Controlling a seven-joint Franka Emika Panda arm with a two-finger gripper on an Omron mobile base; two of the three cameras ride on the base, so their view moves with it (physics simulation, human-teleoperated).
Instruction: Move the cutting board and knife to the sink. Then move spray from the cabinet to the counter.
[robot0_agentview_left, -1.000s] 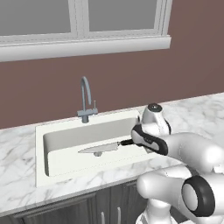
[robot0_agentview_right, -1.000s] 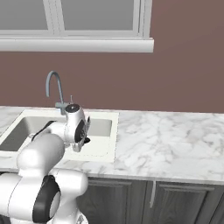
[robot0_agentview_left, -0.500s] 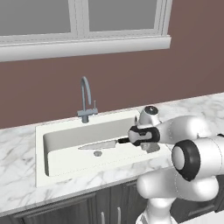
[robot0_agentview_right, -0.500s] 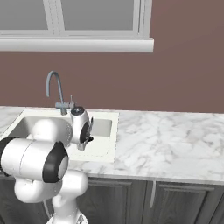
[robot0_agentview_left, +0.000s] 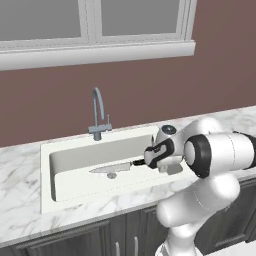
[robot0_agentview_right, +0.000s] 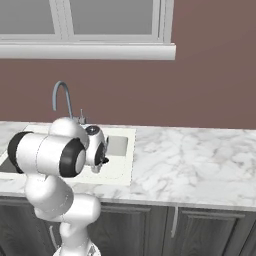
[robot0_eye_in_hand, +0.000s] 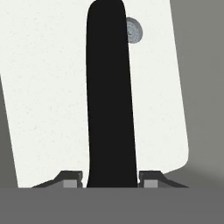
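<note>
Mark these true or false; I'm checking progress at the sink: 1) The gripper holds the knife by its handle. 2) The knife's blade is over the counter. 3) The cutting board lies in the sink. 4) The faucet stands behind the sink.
1) True: the gripper is shut on the black handle of the knife.
2) False: it is over the basin of the sink.
3) False: no board is there.
4) True: the faucet rises at its back rim.

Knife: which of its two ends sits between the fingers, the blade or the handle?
The black handle, clamped between the fingers; the silver blade juts free over the sink.
</note>
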